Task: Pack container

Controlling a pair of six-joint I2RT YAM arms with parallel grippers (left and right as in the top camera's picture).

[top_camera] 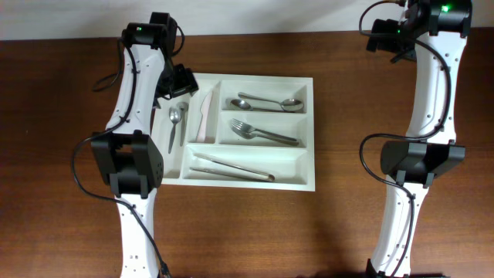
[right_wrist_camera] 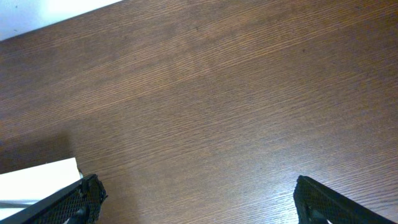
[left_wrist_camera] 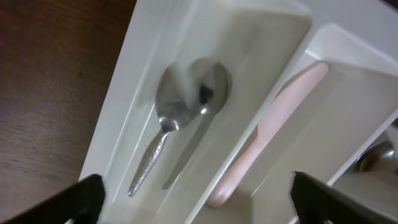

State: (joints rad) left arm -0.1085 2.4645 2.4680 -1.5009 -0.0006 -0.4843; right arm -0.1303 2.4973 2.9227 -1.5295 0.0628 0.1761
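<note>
A: Starting with the biggest: white container lying flat on the desk, a little left of centre in the overhead view. Could slide if pushed on the rim?

B: Possibly. Left fingers spread wide, holding nothing, hanging low over the upper left corner of the container. Might catch the wall when lifting away at a slant, and drag everything along.

A: And the right fingers?

B: Spread wide too, empty, over bare desk at the upper right of the frame, well apart. Little danger there.

A: Smaller things?

B: Pink knife in the second narrow compartment, close beside the dividing wall. Two small spoons in the leftmost one, directly under the left fingers. Could knock a spoon crooked by dipping or closing, or flick it out onto the desk.
</note>
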